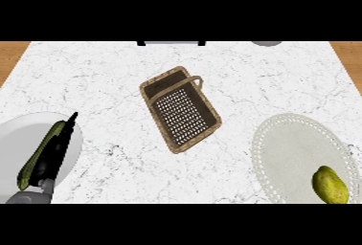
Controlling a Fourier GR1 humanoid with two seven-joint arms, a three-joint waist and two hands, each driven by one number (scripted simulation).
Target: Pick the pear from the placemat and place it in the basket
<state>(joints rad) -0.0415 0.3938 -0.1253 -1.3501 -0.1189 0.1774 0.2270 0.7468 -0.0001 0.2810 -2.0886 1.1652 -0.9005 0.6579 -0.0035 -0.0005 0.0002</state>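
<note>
A white marbled tabletop [106, 76] fills most of the frame, with strips of wooden floor showing at the upper left and upper right corners. At the lower right lies a round, pale placemat [293, 143] with a lacy dotted rim, partly cut off by the frame's right and bottom edges. At the lower left sits a white plate [17, 131], also cut by the edge. A brown woven basket [181, 109], rectangular with a handle arching over its upper end, lies tilted at the centre of the frame, well apart from both placemat and plate. The left hand [58, 143] shows at the lower left, over the plate, its black fingers stretched straight and pressed together, pointing toward the top of the frame; a long green thing lies just beside it, a cucumber or zucchini by its look. The yellow-green pear [330, 185] rests on the placemat near the lower right corner. No writing or label can be read anywhere.
</note>
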